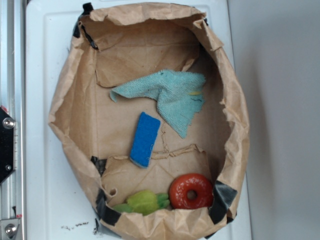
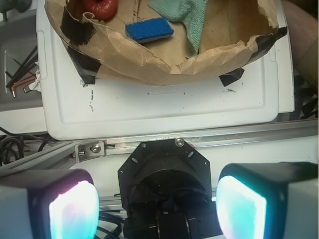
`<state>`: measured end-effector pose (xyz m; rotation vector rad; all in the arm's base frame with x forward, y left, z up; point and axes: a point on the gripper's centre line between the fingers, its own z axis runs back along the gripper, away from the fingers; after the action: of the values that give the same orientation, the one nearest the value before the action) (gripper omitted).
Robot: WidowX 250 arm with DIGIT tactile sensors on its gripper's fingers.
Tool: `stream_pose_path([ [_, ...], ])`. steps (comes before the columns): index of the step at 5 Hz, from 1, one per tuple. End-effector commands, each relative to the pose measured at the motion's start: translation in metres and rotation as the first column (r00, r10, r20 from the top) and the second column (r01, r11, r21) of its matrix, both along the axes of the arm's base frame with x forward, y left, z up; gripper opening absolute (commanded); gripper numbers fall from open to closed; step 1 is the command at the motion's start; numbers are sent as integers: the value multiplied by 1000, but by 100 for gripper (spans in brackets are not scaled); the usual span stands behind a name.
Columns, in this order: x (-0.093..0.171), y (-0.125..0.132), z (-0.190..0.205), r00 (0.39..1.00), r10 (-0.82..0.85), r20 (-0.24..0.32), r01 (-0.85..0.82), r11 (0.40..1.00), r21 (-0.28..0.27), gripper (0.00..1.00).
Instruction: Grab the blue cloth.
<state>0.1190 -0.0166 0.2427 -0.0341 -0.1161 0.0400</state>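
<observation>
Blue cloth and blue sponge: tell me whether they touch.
Apart. The exterior view shows a strip of bare brown paper between the blue cloth and the blue sponge's upper end.

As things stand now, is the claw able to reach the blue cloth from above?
Probably yes. The blue cloth lies uncovered on the floor of the open paper bag, with the sponge just beside it. The claw is open, outside the bag.

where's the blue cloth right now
In the exterior view the blue cloth lies inside the paper bag, upper middle, just above the blue sponge.
</observation>
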Motion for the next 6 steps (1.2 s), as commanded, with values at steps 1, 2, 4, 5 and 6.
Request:
stream_pose_path([
  [1,0,0,0,1000,0,0,0,1000,0,100],
  [2,50,12,-13,997,75,12,-75,997,-3,100],
  [4,125,35,-61,988,106,110,-117,988,100,100],
  [5,147,49,-80,979,70,189,-89,992,94,100],
  [6,170,52,-104,983,21,185,-40,994,100,100],
])
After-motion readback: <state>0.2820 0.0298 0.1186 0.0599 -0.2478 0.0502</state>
